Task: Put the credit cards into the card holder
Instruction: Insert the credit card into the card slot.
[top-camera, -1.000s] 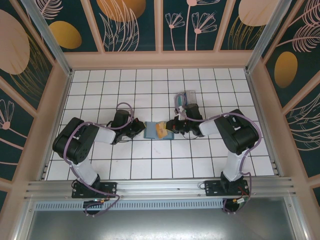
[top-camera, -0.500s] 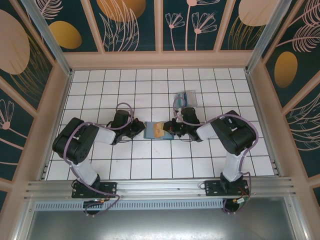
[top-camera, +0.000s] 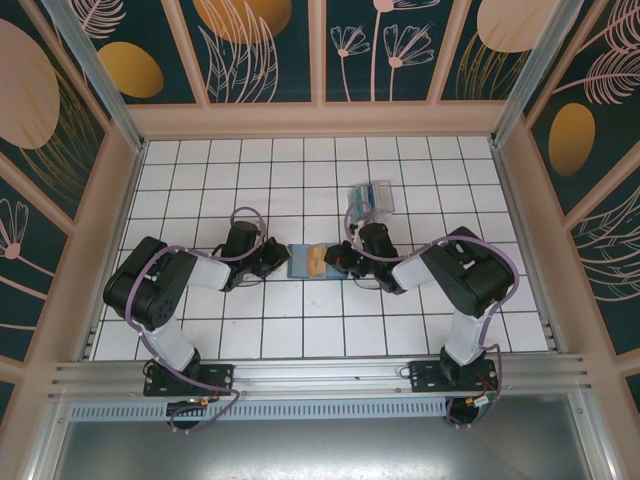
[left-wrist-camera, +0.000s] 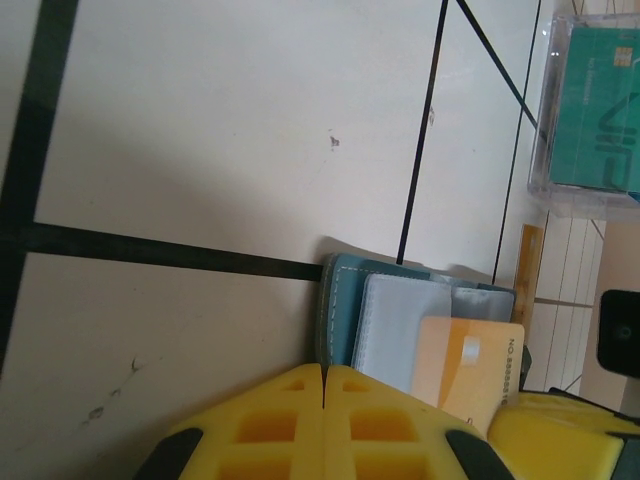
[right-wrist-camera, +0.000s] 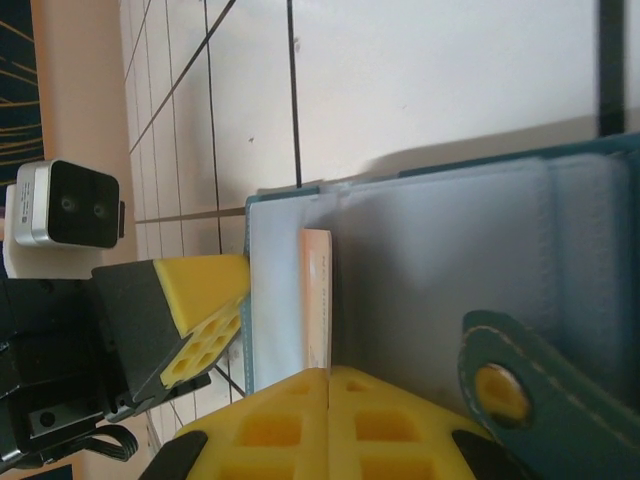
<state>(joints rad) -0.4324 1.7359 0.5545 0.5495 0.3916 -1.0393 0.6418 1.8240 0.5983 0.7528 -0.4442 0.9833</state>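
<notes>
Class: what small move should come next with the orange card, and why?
Probably nudge the orange card deeper into the wallet's pocket with the shut right fingers. A strip of it sticks out of the pocket by those fingers, while the shut left fingers sit at the wallet's edge, seemingly bracing it.

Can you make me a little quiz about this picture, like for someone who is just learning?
1. Pick one: what colour is the card lying at the open wallet? A orange, B red, C black.
2. True or false: the clear box sits on top of the wallet.
3. Fill in: the boxed card is ____ in colour.

Key: 1 A. 2 false, the box lies apart from the wallet. 3 teal.
</notes>
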